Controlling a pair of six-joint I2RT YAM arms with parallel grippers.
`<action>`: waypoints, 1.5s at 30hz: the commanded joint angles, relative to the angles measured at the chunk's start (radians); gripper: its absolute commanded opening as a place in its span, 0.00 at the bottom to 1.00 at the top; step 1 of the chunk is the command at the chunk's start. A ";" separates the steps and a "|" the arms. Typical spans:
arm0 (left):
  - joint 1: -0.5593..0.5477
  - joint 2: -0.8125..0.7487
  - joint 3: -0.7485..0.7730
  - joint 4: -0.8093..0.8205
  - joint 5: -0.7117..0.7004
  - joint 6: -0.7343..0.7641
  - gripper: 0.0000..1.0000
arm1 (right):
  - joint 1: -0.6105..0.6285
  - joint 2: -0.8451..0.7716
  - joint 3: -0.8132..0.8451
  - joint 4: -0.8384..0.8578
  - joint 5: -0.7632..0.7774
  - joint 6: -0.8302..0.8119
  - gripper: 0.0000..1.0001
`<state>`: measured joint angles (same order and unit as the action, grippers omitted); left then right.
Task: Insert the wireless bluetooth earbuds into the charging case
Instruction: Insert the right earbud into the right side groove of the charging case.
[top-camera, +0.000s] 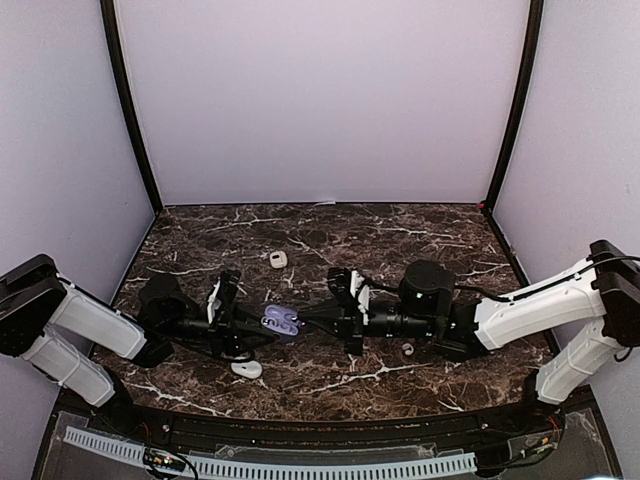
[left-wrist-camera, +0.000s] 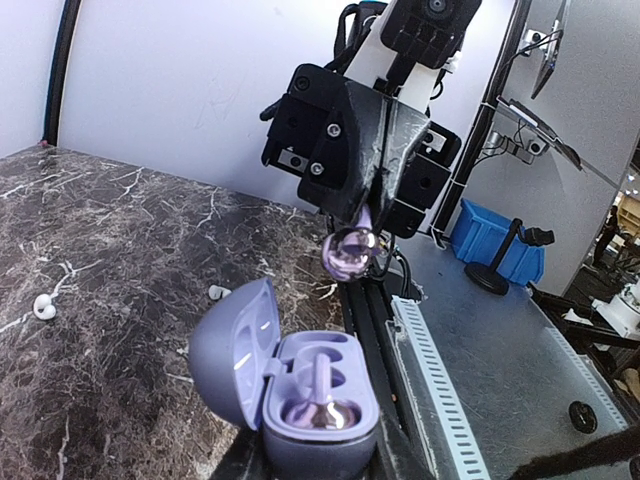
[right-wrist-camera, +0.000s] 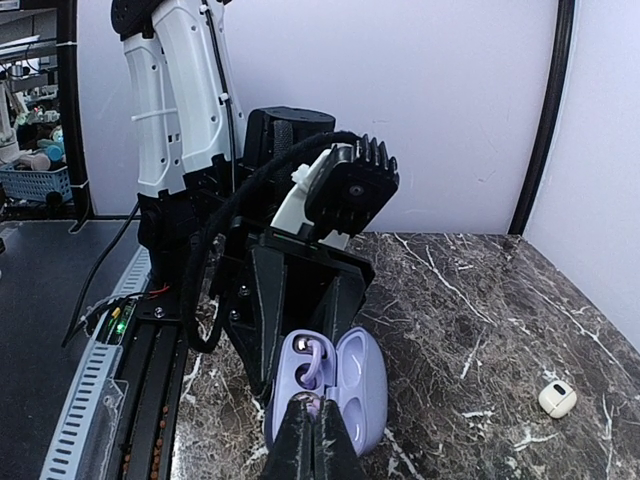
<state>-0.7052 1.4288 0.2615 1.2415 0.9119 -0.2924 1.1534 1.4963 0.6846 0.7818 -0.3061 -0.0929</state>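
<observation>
Alignment should be checked first, and the purple earbud (left-wrist-camera: 350, 250), pinched in the right hand (left-wrist-camera: 366, 224) just above the open case (left-wrist-camera: 320, 400) clamped by the left hand (top-camera: 270, 323), lowered slowly and squarely into the empty socket (left-wrist-camera: 335, 351).

Left pincer (top-camera: 262, 326) and right pincer (top-camera: 304, 320) apparently touch purple case (top-camera: 282, 319).

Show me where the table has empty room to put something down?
The far strip of the dark marble table, between the back wall and the small white oval case, is bare. The middle is crowded: the left arm and right arm meet at the open purple charging case. In front lie a white earbud and a smaller white bud.
</observation>
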 joint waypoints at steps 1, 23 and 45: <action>-0.004 0.002 0.010 0.043 0.026 -0.002 0.17 | 0.011 0.017 0.024 0.048 0.016 0.005 0.00; -0.004 0.015 0.010 0.049 0.023 0.008 0.17 | 0.011 0.082 0.064 0.023 -0.003 -0.010 0.00; -0.004 0.012 0.012 0.044 0.022 0.013 0.17 | 0.019 0.128 0.087 -0.050 -0.009 0.001 0.00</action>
<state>-0.7052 1.4456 0.2615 1.2396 0.9226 -0.2916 1.1618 1.6077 0.7502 0.7464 -0.3153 -0.0952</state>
